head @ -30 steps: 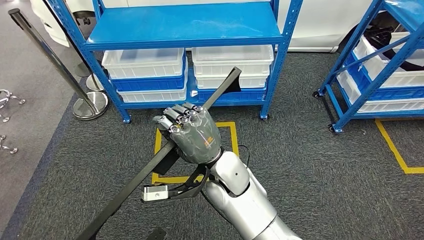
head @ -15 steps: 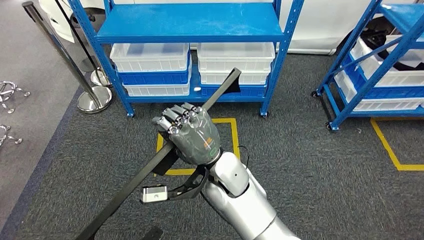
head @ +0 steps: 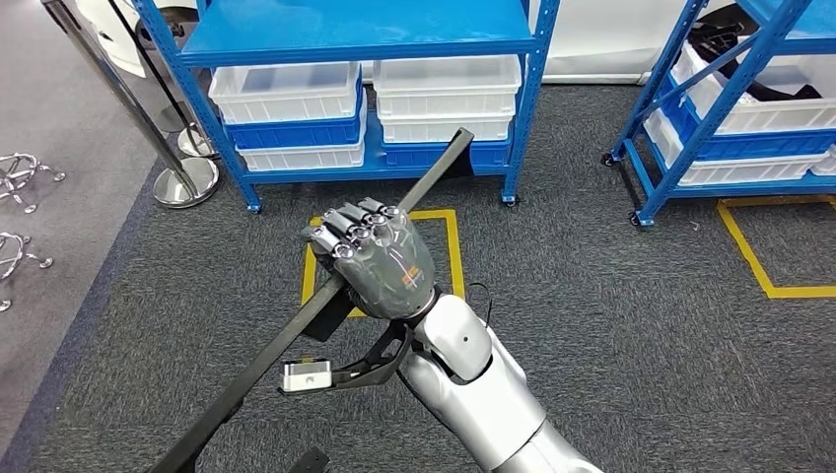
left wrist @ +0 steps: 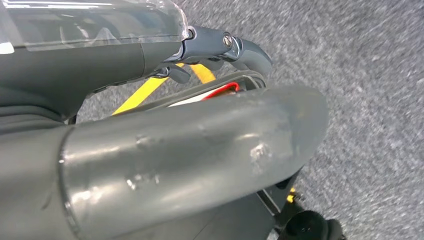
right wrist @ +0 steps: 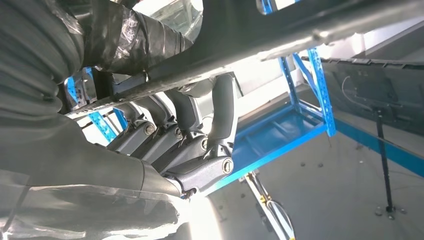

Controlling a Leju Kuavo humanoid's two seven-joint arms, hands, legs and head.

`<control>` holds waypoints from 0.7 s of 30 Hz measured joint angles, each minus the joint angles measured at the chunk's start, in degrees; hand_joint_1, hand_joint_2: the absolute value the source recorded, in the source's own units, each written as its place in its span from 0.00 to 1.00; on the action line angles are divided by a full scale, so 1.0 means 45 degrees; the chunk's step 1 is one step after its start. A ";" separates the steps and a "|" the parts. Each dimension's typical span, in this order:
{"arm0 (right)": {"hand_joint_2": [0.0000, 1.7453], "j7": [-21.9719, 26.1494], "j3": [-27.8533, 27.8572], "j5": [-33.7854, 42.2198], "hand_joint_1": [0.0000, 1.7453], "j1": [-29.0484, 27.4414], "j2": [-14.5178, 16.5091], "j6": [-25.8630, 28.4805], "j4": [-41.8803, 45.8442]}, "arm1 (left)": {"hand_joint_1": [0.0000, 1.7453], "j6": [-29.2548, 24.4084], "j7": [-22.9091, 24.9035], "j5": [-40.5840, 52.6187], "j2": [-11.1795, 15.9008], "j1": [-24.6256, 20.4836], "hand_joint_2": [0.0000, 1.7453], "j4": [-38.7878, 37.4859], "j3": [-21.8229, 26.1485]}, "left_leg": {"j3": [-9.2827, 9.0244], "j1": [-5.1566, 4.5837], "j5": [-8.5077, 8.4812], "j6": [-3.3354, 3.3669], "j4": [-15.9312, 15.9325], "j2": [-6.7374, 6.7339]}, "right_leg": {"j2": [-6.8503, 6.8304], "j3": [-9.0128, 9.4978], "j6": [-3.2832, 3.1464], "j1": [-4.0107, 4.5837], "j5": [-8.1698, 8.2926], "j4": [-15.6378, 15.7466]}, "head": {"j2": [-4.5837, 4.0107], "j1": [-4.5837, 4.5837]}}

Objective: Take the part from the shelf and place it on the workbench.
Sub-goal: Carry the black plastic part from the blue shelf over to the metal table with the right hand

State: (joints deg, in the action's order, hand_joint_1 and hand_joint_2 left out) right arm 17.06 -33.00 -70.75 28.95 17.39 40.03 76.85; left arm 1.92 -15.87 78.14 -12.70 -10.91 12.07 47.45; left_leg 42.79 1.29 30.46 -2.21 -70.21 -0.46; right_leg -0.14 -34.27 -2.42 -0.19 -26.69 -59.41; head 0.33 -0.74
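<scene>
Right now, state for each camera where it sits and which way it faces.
Head view: high on the body, facing forward and down at grey carpet and blue metal shelving; right robot hand grips a long black flat bar.
Left wrist view: behind the left robot hand, facing carpet.
Right wrist view: behind that right hand, facing shelving.
Shared: bar, shelving.

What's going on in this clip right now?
The robot's right hand grips a long black bar-shaped part near its middle, holding it diagonally above the grey carpet. Ahead stands a blue shelf with white bins on its lower level, and a second blue rack is off to the right. No workbench is in sight, so the part seems already taken but not yet set down. The left hand hangs over the carpet.
</scene>
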 joint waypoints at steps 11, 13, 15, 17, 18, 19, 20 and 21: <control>1.00 -0.0185 -0.0034 -0.0064 1.00 0.0168 0.0005 0.0005 -0.0153 | 0.00 0.0006 0.0008 0.0039 -0.0005 -0.0169 0.00 0.0000 -0.0050 | -0.3049 -0.0299 -0.0547 0.0728 0.3122 -0.0030 | -0.0026 -0.1154 0.0417 0.0069 0.1115 -0.0031 | 0.0000 0.0001; 1.00 -0.0200 -0.0034 -0.0073 1.00 0.0186 -0.0011 0.0005 -0.0153 | 0.00 0.0010 0.0009 0.0042 -0.0015 -0.0175 0.00 0.0000 -0.0057 | -0.2821 -0.0238 -0.0936 0.0873 0.3276 -0.0085 | 0.0021 -0.1474 0.0522 0.0072 0.0150 -0.0848 | 0.0000 0.0005; 1.00 -0.0205 -0.0034 -0.0075 1.00 0.0191 -0.0028 0.0007 -0.0158 | 0.00 0.0010 0.0006 0.0041 -0.0022 -0.0188 0.00 0.0000 -0.0061 | -0.2418 -0.0255 -0.1262 0.0926 0.3277 -0.0100 | 0.0036 -0.1866 0.0625 0.0026 -0.1060 -0.2402 | 0.0000 0.0006; 1.00 -0.0206 -0.0034 -0.0078 1.00 0.0184 -0.0060 0.0007 -0.0173 | 0.00 0.0013 0.0007 0.0039 -0.0026 -0.0173 0.00 0.0000 -0.0062 | -0.2013 -0.0240 -0.1536 0.0892 0.3224 -0.0111 | 0.0030 -0.1856 0.0734 -0.0068 -0.1244 -0.3395 | 0.0000 0.0006; 1.00 -0.0206 -0.0034 -0.0078 1.00 0.0184 -0.0073 0.0006 -0.0181 | 0.00 0.0016 0.0009 0.0042 -0.0028 -0.0165 0.00 0.0000 -0.0062 | -0.1812 -0.0220 -0.1647 0.0854 0.3168 -0.0116 | 0.0025 -0.1570 0.0785 -0.0121 -0.0972 -0.3308 | 0.0000 0.0007; 1.00 -0.0206 -0.0034 -0.0078 1.00 0.0187 -0.0083 0.0005 -0.0187 | 0.00 0.0018 0.0010 0.0046 -0.0032 -0.0162 0.00 0.0000 -0.0062 | -0.1613 -0.0194 -0.1737 0.0802 0.3081 -0.0117 | 0.0018 -0.1076 0.0830 -0.0176 -0.0648 -0.2797 | 0.0000 0.0006; 1.00 -0.0206 -0.0034 -0.0079 1.00 0.0197 -0.0085 0.0006 -0.0189 | 0.00 0.0019 0.0009 0.0050 -0.0035 -0.0161 0.00 0.0000 -0.0062 | -0.1414 -0.0175 -0.1805 0.0737 0.2963 -0.0114 | 0.0014 -0.0432 0.0866 -0.0221 -0.0500 -0.1991 | 0.0000 0.0007; 1.00 -0.0206 -0.0034 -0.0082 1.00 0.0207 -0.0077 0.0006 -0.0188 | 0.00 0.0019 0.0006 0.0053 -0.0038 -0.0162 0.00 0.0000 -0.0063 | -0.1235 -0.0164 -0.1860 0.0668 0.2822 -0.0108 | 0.0030 0.0162 0.0856 -0.0219 -0.0514 -0.1153 | 0.0000 0.0004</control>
State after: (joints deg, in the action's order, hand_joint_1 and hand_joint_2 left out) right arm 16.13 -33.16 -71.12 29.88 17.05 40.05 76.01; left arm 2.01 -15.84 78.38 -12.87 -11.64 12.07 47.16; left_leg 37.23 0.56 22.09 0.80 -57.51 -0.95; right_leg -0.01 -33.54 1.43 -1.17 -29.00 -64.59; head 0.33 -0.73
